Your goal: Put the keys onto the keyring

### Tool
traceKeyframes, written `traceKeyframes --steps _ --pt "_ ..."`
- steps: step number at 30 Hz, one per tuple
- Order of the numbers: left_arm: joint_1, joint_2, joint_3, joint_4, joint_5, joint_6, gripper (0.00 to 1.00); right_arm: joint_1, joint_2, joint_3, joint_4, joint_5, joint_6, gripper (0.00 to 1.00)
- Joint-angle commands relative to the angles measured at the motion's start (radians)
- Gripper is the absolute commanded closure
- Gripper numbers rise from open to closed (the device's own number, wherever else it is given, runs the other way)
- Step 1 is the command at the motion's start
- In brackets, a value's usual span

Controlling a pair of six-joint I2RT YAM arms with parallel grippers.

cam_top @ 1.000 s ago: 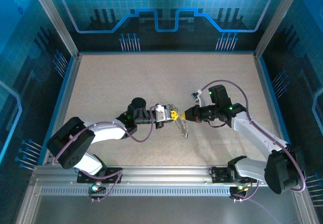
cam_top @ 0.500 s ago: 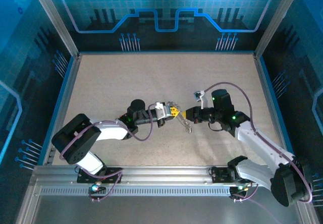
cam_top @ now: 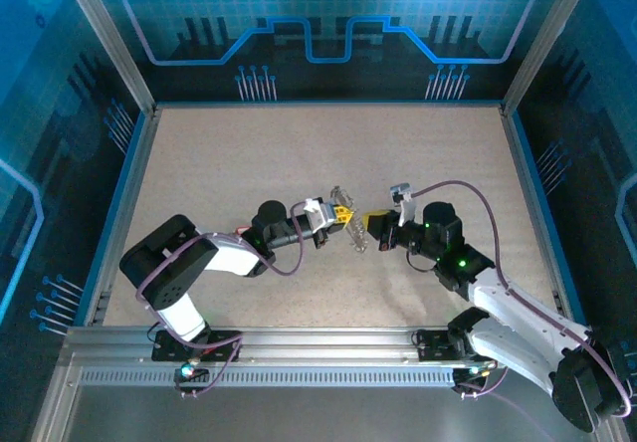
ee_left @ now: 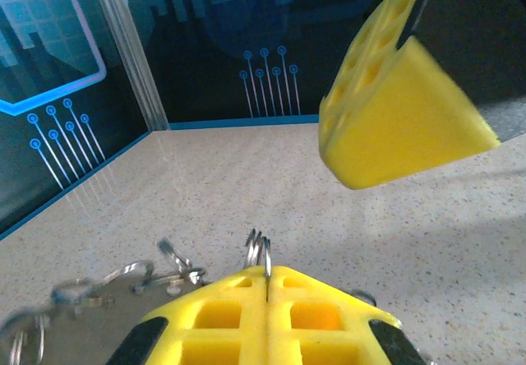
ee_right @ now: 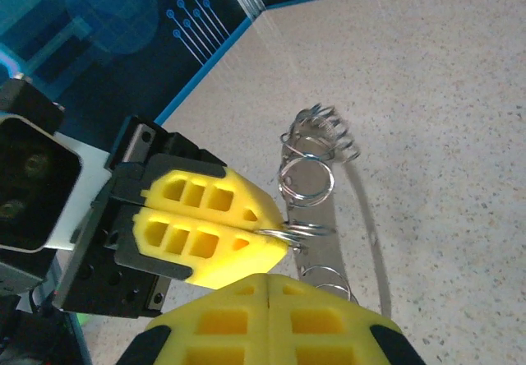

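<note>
Right wrist: left tool (ee_right: 278,238) pinches coiled silvery wire keyring (ee_right: 311,230); right tool (ee_right: 269,281) closed.

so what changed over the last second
The right gripper drew back from the left gripper, slightly toward the far side, so a gap now separates tips that almost touched before. The left gripper edged slightly toward the far side, carrying the keyring with it. Unchanged: the left gripper stays shut on the keyring.

Top camera high and rearward, looking down, wrist cameras close, low, facing each other across the keyring (ee_right: 319,128)
</note>
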Motion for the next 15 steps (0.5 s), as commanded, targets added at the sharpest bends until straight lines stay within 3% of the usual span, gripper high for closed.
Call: traceKeyframes --steps 1,2,6,15 --pt "-0.004 0.012 -0.007 0.124 -0.019 -0.028 1.00 0.016 -0.007 -0.015 0.063 -0.030 -0.052 1.00" --pt "-0.004 0.013 -0.006 0.132 -0.021 -0.030 1.00 0.016 -0.012 -0.013 0.024 -0.030 -0.061 0.99" --pt "-0.001 0.016 -0.008 0.157 -0.013 -0.023 1.00 0.013 -0.074 0.001 -0.086 0.011 -0.150 0.79" --pt "0.025 -0.004 -0.018 0.178 0.094 -0.062 1.00 0.000 -0.074 -0.021 -0.033 -0.001 -0.555 0.71"
